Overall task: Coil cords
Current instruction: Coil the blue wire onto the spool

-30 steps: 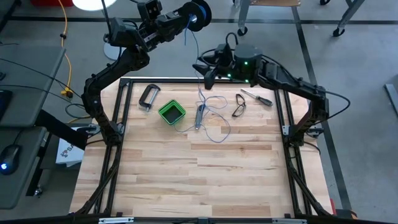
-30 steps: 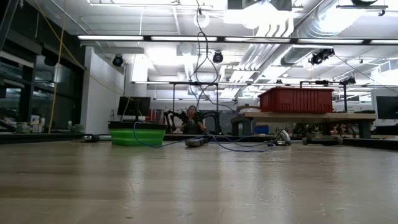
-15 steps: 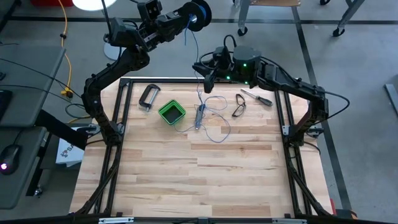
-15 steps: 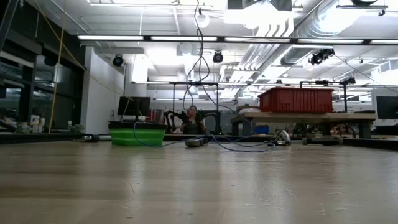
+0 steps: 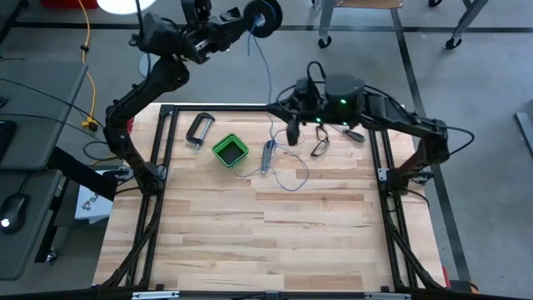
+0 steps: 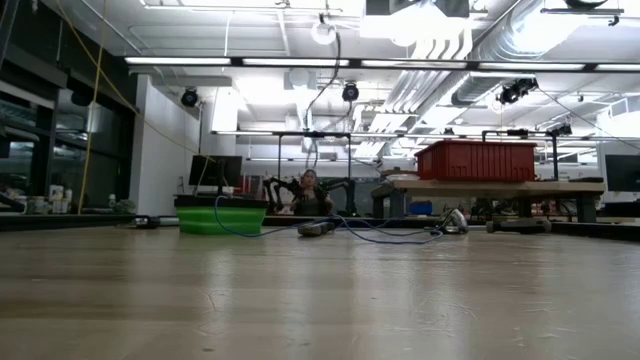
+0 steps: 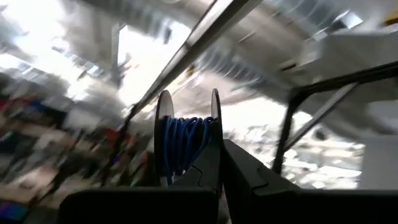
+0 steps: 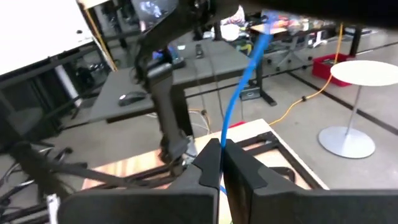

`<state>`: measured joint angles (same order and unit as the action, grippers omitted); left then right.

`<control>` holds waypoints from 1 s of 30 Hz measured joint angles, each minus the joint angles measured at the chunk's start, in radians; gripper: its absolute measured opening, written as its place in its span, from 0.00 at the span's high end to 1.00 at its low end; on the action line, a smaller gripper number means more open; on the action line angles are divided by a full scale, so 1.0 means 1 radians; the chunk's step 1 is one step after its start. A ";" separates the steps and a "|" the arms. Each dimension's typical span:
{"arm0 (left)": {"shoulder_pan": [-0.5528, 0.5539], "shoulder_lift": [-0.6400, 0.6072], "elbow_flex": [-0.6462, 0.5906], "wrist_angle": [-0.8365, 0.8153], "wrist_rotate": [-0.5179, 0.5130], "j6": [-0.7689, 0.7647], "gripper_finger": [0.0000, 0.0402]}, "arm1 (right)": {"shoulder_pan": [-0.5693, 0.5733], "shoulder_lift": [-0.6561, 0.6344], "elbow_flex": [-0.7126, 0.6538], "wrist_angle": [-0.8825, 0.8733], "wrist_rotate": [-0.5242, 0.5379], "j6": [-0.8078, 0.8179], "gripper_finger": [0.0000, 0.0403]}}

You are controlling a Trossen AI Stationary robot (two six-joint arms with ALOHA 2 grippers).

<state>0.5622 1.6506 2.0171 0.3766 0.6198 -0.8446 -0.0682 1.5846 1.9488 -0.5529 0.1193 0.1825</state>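
While its loose end lies in thin loops on the pale plank table (image 5: 275,233), the blue wire (image 5: 268,79) runs string-thin from the upper middle of the high view down to the tabletop. At the top of that view it is wound in blue turns on a small round dark spool (image 5: 266,16), which the left gripper (image 5: 236,23) holds clamped between its closed fingers, raised beyond the table's far edge. Lower down, the right gripper (image 5: 293,133) is closed on the wire above the tangle; its wrist view shows the blue strand passing between the two dark pads. Left of the loops sits a square green box (image 5: 231,150) with soft-looking walls; nothing can be seen inside it. Nearby rest a metal clamp (image 5: 198,129), dark-framed glasses (image 5: 320,142) and a screwdriver (image 5: 347,131).
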 joint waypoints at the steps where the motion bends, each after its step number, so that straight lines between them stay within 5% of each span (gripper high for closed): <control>1: 0.002 -0.012 0.000 -0.064 0.001 0.024 1.00 | 0.011 -0.014 0.000 -0.016 0.008 0.000 1.00; 10: 0.000 -0.132 0.000 -0.587 0.013 0.189 1.00 | 0.085 -0.122 0.000 -0.072 0.047 -0.003 1.00; 16: -0.016 -0.178 0.000 -0.724 -0.085 0.262 1.00 | 0.110 -0.167 0.000 -0.071 0.047 -0.001 1.00; 30: -0.181 -0.119 0.000 -1.077 -0.051 0.190 1.00 | 0.112 -0.221 0.000 -0.072 0.025 -0.052 1.00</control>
<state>0.3810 1.5320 2.0173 -0.7008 0.5688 -0.6547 0.0437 1.3640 1.9491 -0.6247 0.1448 0.1301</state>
